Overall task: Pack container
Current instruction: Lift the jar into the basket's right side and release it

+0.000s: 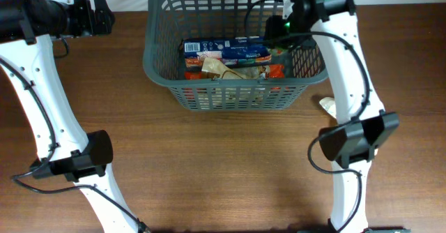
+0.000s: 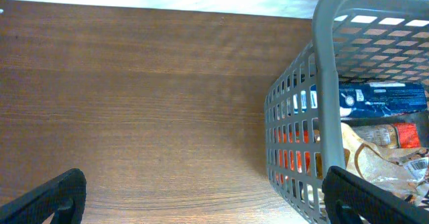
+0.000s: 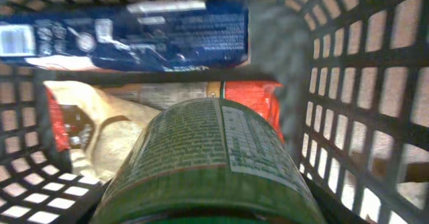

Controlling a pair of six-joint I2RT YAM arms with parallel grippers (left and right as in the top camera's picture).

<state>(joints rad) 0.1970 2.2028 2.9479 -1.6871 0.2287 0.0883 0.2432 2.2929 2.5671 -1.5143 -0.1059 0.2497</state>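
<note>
The container [image 1: 237, 97] is a dark grey lattice basket at the table's back centre. Inside it lie a blue box [image 1: 226, 48], a beige bag [image 1: 223, 69] and red-orange packets [image 1: 275, 71]. My right gripper [image 1: 279, 29] is inside the container's right end, shut on a green labelled can [image 3: 208, 163] held above the packets, close to the lattice wall [image 3: 355, 83]. My left gripper [image 1: 104, 17] is open and empty over bare table, left of the container [image 2: 328, 83]. Its fingers [image 2: 204, 200] straddle the wood beside the container's wall.
A small white object [image 1: 327, 105] lies on the table just right of the container, beside the right arm. The table's back edge [image 2: 134, 6] meets a white backdrop. Both arm bases stand at the front left and front right.
</note>
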